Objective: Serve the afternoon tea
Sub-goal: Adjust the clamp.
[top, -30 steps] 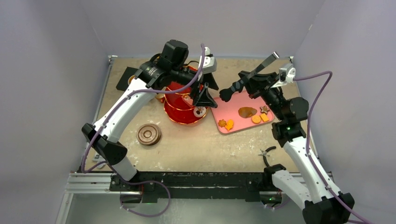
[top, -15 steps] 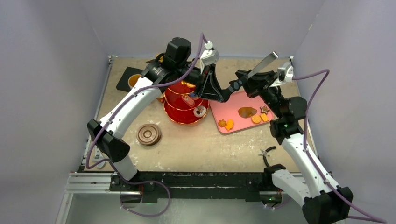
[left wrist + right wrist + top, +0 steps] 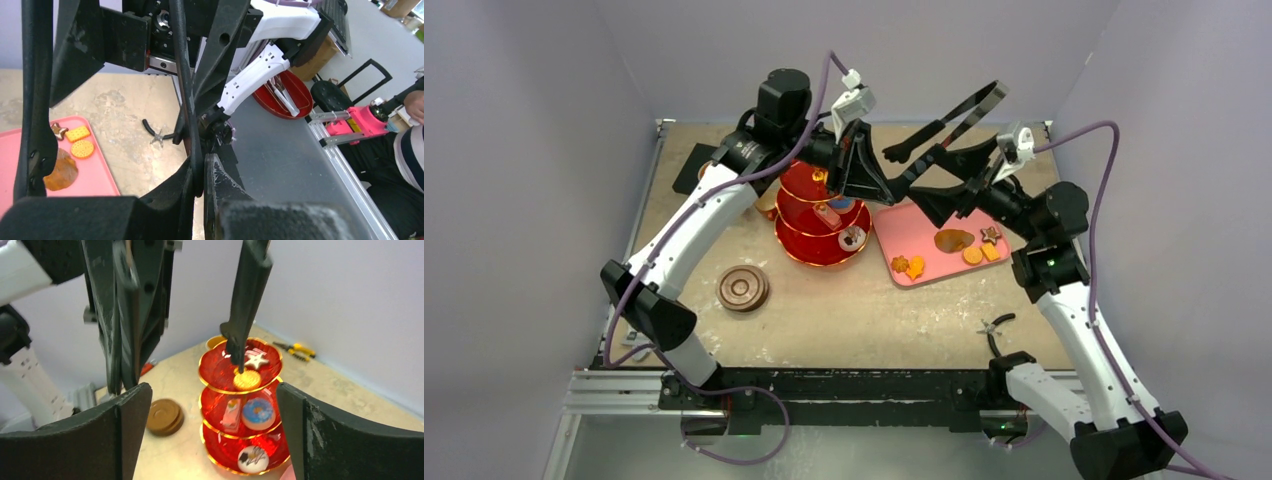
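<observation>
The red three-tier stand [image 3: 822, 228] stands mid-table with small pastries on every tier. In the right wrist view its top tier [image 3: 220, 371] holds a star biscuit [image 3: 257, 360] and a round biscuit [image 3: 246, 380]. Lower down sit a blue doughnut [image 3: 258, 413], a pink slice [image 3: 231, 413] and a white pastry [image 3: 252, 459]. My left gripper [image 3: 874, 180] [image 3: 202, 175] hangs above the stand's right side, shut on one arm of the black tongs [image 3: 954, 115] [image 3: 181, 70]. My right gripper [image 3: 929, 180] [image 3: 212, 395] is open just right of them, holding nothing. A tong tip [image 3: 233, 346] hovers right of the top tier.
Stacked brown saucers [image 3: 743, 288] [image 3: 165, 416] lie left of the stand. The pink tray [image 3: 924, 225] on its right carries several biscuits and a brown pastry [image 3: 953, 240]. Black pliers [image 3: 996, 325] lie near the right arm's base. A copper-coloured cup [image 3: 215, 342] shows behind the stand.
The left gripper rose from the stand, swung to the tongs and shut on them. The right gripper, which held the tongs, opened and let go.
</observation>
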Robot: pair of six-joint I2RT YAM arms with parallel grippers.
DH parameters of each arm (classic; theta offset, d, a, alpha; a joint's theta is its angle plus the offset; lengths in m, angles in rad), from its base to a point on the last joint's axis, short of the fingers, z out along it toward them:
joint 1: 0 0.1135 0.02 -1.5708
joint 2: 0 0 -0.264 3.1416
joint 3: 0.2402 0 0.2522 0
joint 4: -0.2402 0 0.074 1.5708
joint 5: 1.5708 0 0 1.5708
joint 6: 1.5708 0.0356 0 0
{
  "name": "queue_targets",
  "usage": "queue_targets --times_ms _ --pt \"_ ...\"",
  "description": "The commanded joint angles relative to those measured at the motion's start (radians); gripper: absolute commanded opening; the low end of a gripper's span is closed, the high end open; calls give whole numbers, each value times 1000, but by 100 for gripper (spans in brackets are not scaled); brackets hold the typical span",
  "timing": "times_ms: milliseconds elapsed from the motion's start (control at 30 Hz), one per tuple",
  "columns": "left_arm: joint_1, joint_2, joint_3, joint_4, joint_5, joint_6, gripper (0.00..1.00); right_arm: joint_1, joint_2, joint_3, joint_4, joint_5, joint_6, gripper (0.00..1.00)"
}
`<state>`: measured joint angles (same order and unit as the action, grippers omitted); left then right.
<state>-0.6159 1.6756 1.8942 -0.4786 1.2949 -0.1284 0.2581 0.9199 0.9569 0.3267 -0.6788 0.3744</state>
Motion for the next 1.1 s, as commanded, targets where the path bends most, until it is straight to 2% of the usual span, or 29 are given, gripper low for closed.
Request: queue_targets --times_ms 0,67,133,333,667,900,1000,1067 --pt "21 -88 -84 312 45 -217 0 -18 -30 26 -97 -207 -31 99" --pt "25 -104 -130 469 67 -339 0 -38 -41 11 -61 -253 -11 99" --pt "25 -111 -145 522 85 -389 0 -53 -39 14 -6 -277 23 99" --pt "27 -123 -170 528 103 -397 0 -114 32 38 280 -394 220 99" --pt "33 -126 -196 528 90 -401 0 -154 177 160 535 -418 377 99" --pt "41 -122 -191 528 73 -394 0 -151 281 187 872 -458 659 99" --pt "42 -115 -182 510 52 -368 0 -130 284 190 851 -465 665 99" --pt "43 -104 -155 423 30 -300 0 -101 274 220 706 -455 573 99"
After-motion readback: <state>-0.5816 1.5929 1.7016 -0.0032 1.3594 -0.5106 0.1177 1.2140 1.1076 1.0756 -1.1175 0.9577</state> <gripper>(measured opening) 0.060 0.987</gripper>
